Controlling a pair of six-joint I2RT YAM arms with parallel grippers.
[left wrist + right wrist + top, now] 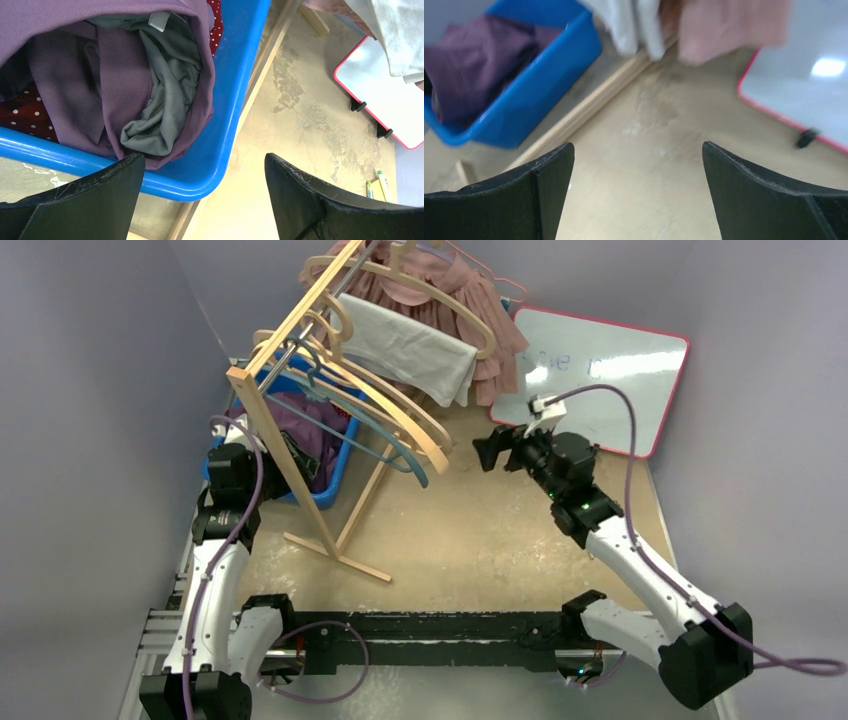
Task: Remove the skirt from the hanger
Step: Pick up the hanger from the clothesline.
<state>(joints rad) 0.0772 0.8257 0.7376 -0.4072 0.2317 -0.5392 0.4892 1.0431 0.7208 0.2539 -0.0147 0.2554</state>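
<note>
A pale grey-white skirt [410,345] drapes over a wooden hanger [470,325] on the wooden rack [290,335]; its lower edge shows blurred in the right wrist view [634,25]. My right gripper [487,452] hovers just right of and below the skirt's hem, pointing left, apart from the cloth. Its fingers [636,145] stand open over bare table with nothing between them. My left gripper [204,156] is open and empty above the corner of the blue bin [235,100]. In the top view the rack post partly hides it.
The blue bin [335,470] holds purple cloth [65,55] and grey cloth [165,90]. Several bare wooden and blue hangers [400,430] hang on the rack, and its foot [335,555] lies on the table. A pink ruffled garment [490,300] hangs behind. A red-edged whiteboard [610,380] lies at the back right.
</note>
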